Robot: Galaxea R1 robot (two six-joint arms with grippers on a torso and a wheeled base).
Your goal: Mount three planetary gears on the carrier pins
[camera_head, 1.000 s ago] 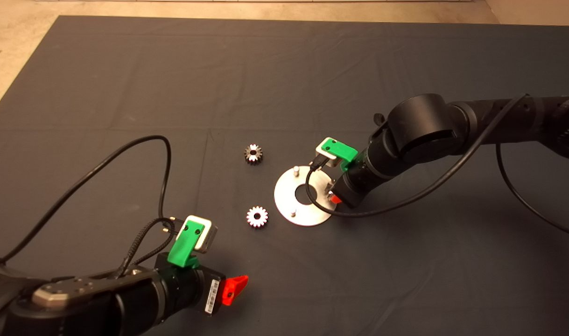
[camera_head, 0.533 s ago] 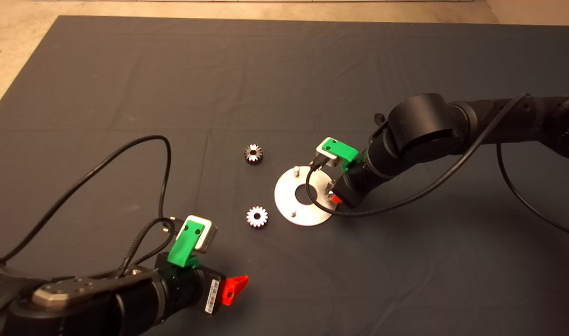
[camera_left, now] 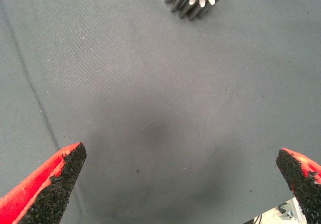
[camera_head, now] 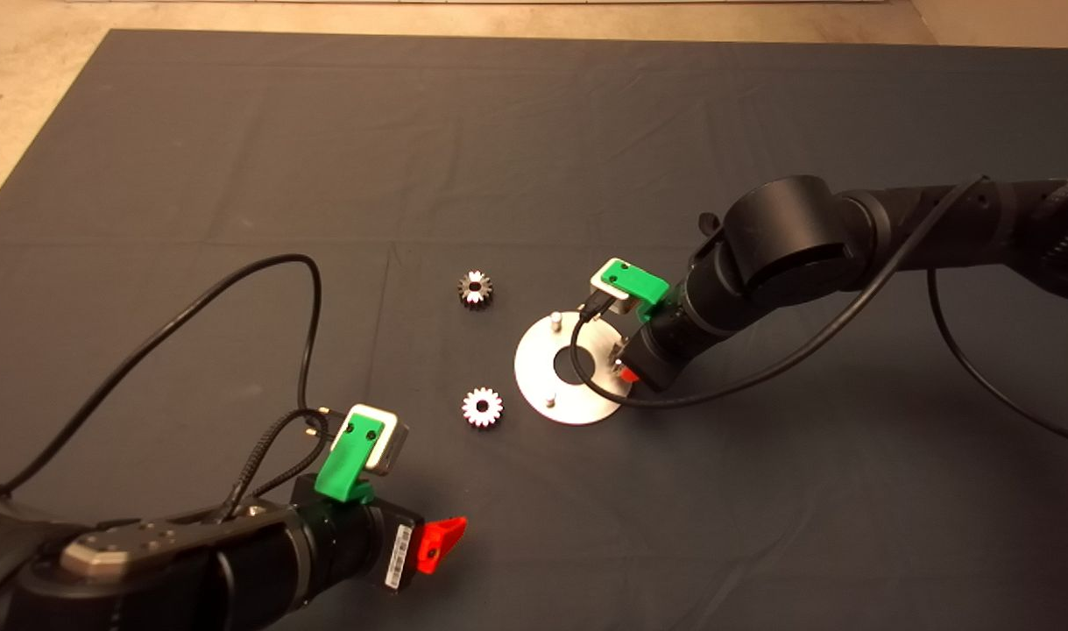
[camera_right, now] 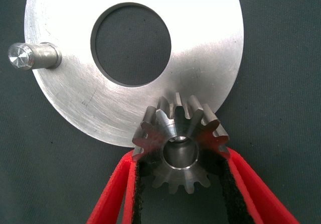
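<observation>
R gripper (camera_right: 179,184) clamps a gear (camera_right: 180,146) flat, bore facing up, over the plate (camera_right: 70,103) edge, prob. so it drops on a pin. Two gears (camera_head: 482,407) wait on the mat. L gripper (camera_left: 175,184) spread wide, idle near the front edge.

3 planetary gears — 2 loose on the mat (camera_head: 475,289) (camera_head: 482,407), 1 clamped (camera_right: 180,146); 1 plate (camera_head: 542,372); 2 carrier pins visible (camera_head: 555,321) (camera_head: 550,402); 2 grippers (camera_head: 442,539) (camera_head: 625,374).
</observation>
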